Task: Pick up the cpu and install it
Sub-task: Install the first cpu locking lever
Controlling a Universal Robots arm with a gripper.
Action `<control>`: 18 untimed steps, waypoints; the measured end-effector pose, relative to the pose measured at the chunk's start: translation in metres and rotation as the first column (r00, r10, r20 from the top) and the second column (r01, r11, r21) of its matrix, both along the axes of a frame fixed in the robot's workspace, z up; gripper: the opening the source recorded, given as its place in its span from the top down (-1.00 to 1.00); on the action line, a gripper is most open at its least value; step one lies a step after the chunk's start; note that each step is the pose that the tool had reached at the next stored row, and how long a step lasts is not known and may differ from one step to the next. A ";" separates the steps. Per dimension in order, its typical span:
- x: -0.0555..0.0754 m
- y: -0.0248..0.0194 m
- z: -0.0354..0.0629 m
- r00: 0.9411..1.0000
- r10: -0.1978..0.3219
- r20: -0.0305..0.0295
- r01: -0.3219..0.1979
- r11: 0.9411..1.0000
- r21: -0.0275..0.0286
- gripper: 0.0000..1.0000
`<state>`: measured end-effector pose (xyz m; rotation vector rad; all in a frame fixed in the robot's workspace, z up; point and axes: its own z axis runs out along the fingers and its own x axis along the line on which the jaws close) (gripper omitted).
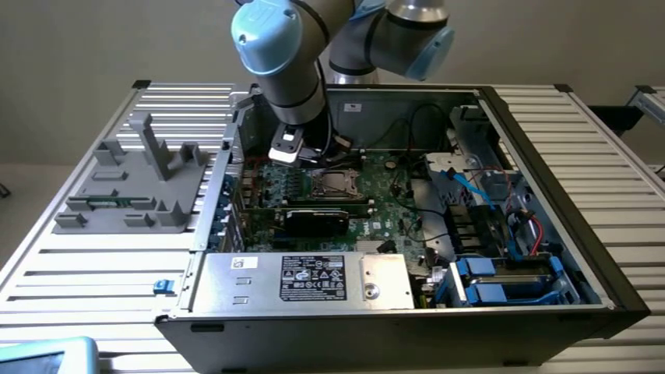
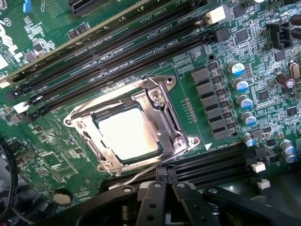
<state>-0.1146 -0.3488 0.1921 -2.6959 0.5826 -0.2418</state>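
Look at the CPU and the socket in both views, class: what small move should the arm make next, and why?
Probably a short, straight lift of the hand away from the board. The CPU already lies flat inside the socket frame, and the hand is shut with nothing in it, poised just beside the socket. Lifting clear would likely avoid knocking the chip or the memory slots.

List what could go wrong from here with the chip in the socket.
1. The chip lies in the socket with the metal frame not clamped over it; a knock could shift it.
2. The shut gripper hangs close above the green board, so a small drop could hit the memory slots beside the socket.
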 end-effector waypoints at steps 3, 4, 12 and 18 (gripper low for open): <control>0.002 0.0000 -0.0007 1.000 0.000 0.000 0.000 1.000 0.000 0.78; 0.003 0.0000 -0.0010 1.000 0.000 0.000 0.000 1.000 0.000 0.78; 0.007 -0.0003 -0.0024 1.000 -0.001 0.000 0.001 1.000 0.000 0.78; 0.012 -0.0003 -0.0024 1.000 -0.001 0.000 0.001 1.000 0.000 0.78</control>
